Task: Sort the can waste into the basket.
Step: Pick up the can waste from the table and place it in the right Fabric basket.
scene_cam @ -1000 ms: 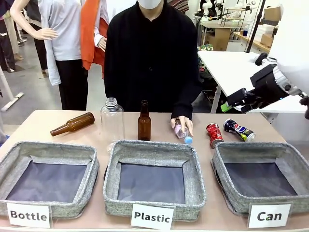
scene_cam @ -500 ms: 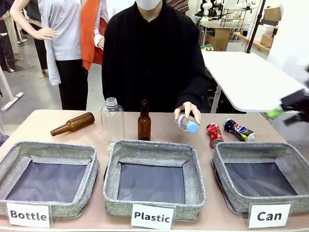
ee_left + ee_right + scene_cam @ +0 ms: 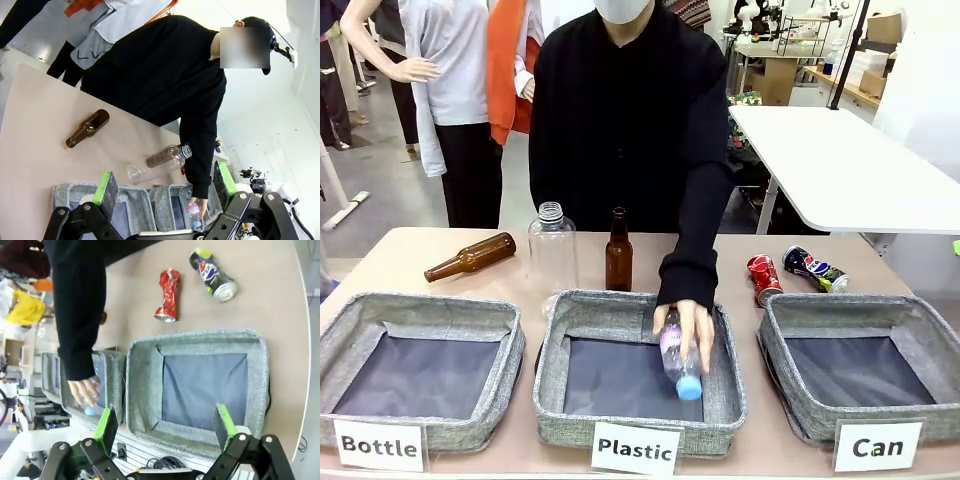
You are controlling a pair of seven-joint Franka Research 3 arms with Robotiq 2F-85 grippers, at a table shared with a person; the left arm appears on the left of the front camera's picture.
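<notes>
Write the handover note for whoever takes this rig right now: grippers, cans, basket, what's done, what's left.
Left gripper: open, empty.
Right gripper: open, empty, above the Can basket.
Red can and Pepsi can: lying apart on the table, just beyond the Can basket's far rim.
Can basket: nothing in it.
Person's hand: holding a plastic bottle inside the Plastic basket.
Done: no can sorted.
Left: both cans into the Can basket.
</notes>
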